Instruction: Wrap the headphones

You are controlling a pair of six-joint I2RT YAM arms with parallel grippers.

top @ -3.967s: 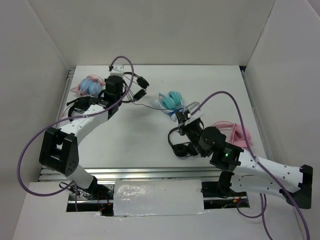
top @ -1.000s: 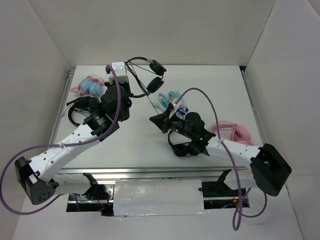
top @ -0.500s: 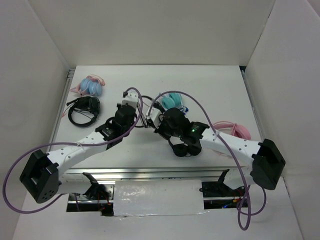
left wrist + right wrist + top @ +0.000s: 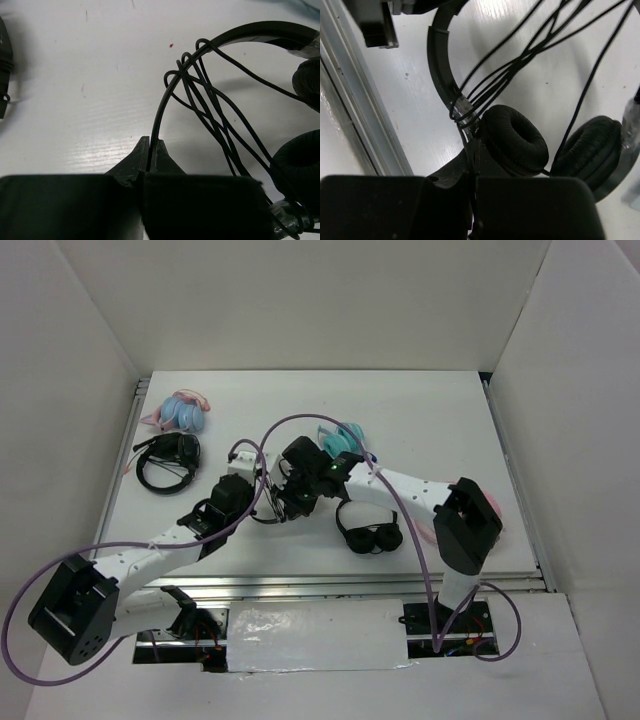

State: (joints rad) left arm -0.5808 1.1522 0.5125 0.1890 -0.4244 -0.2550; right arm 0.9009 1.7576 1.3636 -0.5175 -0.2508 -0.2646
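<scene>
The black headphones are held above the white table between my two grippers. In the left wrist view my left gripper (image 4: 151,145) is shut on the thin headband (image 4: 260,31), with cable loops (image 4: 200,85) wound across the band and an earcup (image 4: 299,165) at right. In the right wrist view my right gripper (image 4: 472,152) is shut on the thin cable (image 4: 461,131) just beside one round earcup (image 4: 512,140); the second earcup (image 4: 592,146) lies to the right. From above, the left gripper (image 4: 257,503) and right gripper (image 4: 288,500) meet and hide most of the headphones.
Another black pair without a cable (image 4: 368,536) lies right of the grippers, a teal-and-white pair (image 4: 341,440) behind them. A black headset (image 4: 166,460) and a pink-and-blue pair (image 4: 181,412) sit at the left, a pink pair (image 4: 480,506) at the right. A metal rail (image 4: 355,125) runs along the near edge.
The headphones have come down from high at the back to above the table's middle. Both grippers have since moved a little left and nearer with them, still closed on them.
</scene>
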